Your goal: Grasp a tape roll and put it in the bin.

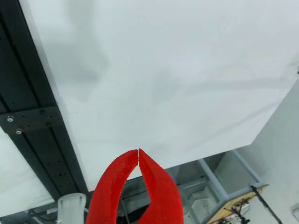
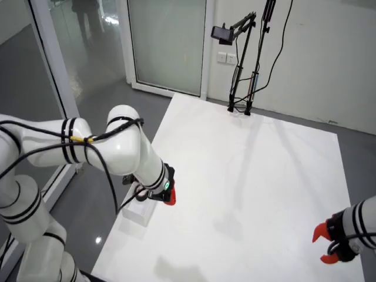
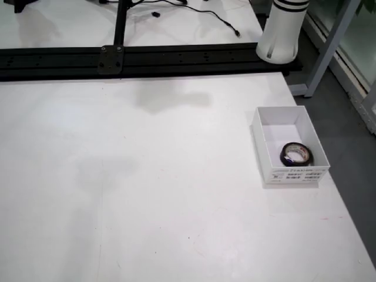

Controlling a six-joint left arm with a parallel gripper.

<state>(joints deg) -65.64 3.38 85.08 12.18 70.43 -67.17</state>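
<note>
Worktop (image 3: pixel 147 194) is bare apart from the bin (image 3: pixel 262 130) near its right edge in the overhead view. Tape roll (image 3: pixel 295 154) lies flat inside the bin, at its near end. My claw (image 1: pixel 138 151) is closed, tips touching, holding nothing, with no roll under it.

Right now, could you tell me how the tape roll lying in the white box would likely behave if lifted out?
The tape roll lies flat, so it probably won't roll. Its ring shape suggests stiffness. It looks small inside the white box, so it is likely light.
</note>
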